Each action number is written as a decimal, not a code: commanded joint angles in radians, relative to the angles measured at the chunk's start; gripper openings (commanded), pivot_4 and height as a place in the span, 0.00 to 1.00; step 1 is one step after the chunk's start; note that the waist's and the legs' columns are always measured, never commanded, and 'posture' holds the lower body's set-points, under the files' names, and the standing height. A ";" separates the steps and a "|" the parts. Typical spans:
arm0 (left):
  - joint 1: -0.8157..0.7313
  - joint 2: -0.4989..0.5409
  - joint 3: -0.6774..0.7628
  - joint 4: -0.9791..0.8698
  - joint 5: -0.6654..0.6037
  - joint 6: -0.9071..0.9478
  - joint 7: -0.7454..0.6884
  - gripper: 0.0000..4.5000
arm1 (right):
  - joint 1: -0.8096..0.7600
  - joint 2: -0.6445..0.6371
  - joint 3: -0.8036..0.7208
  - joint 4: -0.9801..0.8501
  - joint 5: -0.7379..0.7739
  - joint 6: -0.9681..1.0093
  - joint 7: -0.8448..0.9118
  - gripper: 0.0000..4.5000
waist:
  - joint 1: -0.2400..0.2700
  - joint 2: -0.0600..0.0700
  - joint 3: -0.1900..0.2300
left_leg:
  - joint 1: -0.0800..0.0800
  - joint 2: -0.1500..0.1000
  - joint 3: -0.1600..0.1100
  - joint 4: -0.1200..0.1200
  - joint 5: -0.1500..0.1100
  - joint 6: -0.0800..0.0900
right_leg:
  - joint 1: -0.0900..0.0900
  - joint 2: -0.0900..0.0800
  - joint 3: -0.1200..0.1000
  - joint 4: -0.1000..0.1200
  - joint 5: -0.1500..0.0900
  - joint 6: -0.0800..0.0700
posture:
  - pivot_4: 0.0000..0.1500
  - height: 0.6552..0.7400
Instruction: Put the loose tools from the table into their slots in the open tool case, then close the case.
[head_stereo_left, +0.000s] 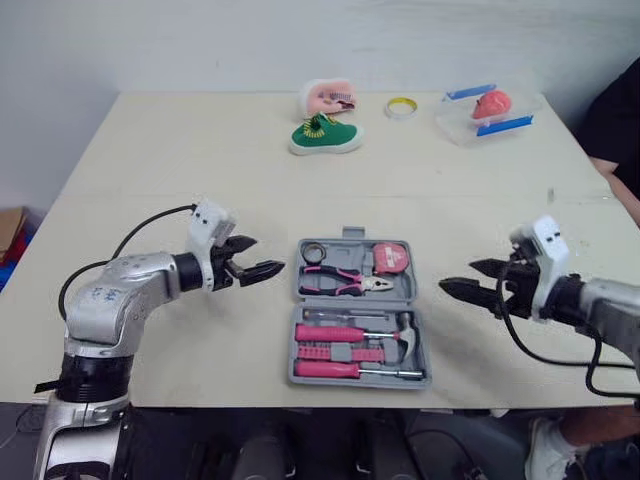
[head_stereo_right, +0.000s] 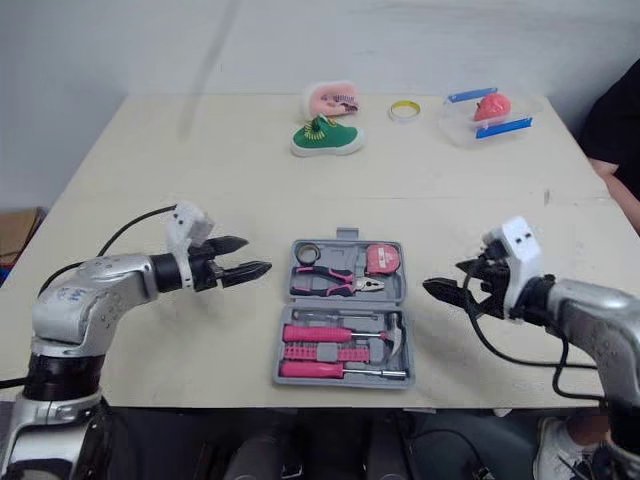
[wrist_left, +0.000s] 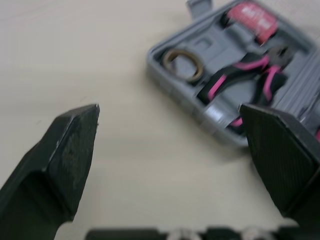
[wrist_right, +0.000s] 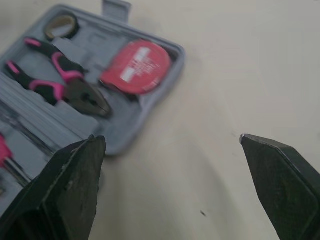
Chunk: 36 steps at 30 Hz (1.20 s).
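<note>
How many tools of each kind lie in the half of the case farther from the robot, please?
Tape roll: 1
Pliers: 1
Tape measure: 1
Total: 3

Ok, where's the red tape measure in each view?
Left eye: tape measure in the case's far right corner, right of the pliers.
Right eye: tape measure in that same corner.
Left wrist: tape measure just past the pliers' nose.
Right wrist: tape measure beside the pliers' nose.
Shared landmark: the pink-handled pliers.
</note>
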 joint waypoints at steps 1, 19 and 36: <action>-0.087 -0.017 -0.026 -0.031 -0.006 0.207 0.099 1.00 | -0.139 0.048 0.000 0.034 0.040 0.275 -0.129 1.00 | 0.000 0.000 0.000 | -0.002 0.000 0.000 0.000 0.000 0.000 | -0.002 0.000 0.000 0.000 0.000 0.000 | 1.00 1.00; -0.161 -0.227 -0.112 -0.040 0.073 0.355 0.371 1.00 | -0.327 0.172 0.131 0.241 0.098 0.324 -0.583 1.00 | -0.001 -0.001 0.000 | -0.011 -0.003 0.002 0.004 0.005 0.003 | -0.006 0.001 0.000 0.000 0.003 0.005 | 1.00 1.00; -0.162 -0.273 -0.156 0.029 0.139 0.332 0.425 1.00 | -0.364 0.238 0.163 0.399 0.203 0.324 -0.785 1.00 | -0.001 -0.004 -0.002 | -0.008 -0.002 0.001 0.005 0.006 0.002 | -0.005 0.000 0.001 0.001 0.005 0.005 | 1.00 1.00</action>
